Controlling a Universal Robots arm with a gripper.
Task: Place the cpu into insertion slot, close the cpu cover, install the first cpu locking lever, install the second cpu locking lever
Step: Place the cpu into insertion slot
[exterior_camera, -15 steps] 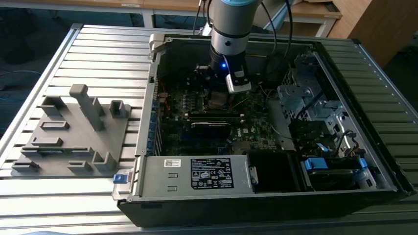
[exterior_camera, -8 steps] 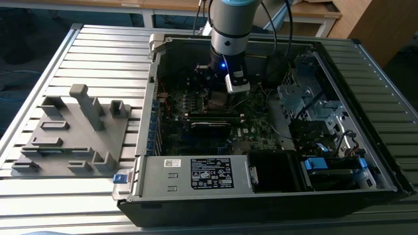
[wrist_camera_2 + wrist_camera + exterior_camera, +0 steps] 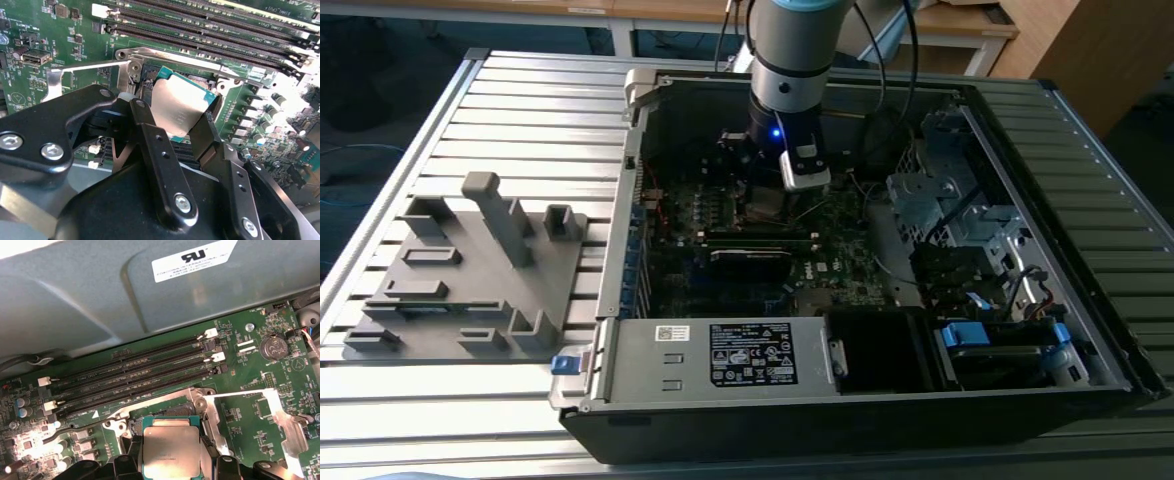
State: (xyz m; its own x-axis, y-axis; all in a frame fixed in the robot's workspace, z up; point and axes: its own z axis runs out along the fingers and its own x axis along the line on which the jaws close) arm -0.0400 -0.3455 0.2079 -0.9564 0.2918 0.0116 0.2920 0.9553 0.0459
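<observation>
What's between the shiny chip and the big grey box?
Long black memory slots, between the cpu and the grey box in the first wrist view.

computer case [image 3: 854, 400]: on the slatted table [image 3: 400, 400], toward the exterior view's right.
fixture plate [image 3: 467, 290]: on the table just beside the case, at the exterior view's left.
power supply box [image 3: 720, 355]: inside the case, along its near wall.
motherboard [image 3: 841, 280]: on the case floor, behind the power supply box.
drive bays [image 3: 961, 220]: inside the case, at the exterior view's right.
arm [image 3: 787, 60]: over the motherboard, wrist down inside the case.
cpu [image 3: 182, 107]: clamped between the fingers of the gripper [image 3: 172, 120], over the insertion slot [image 3: 148, 76]; contact cannot be told.
memory slots [image 3: 130, 372]: between the insertion slot and the power supply box.
</observation>
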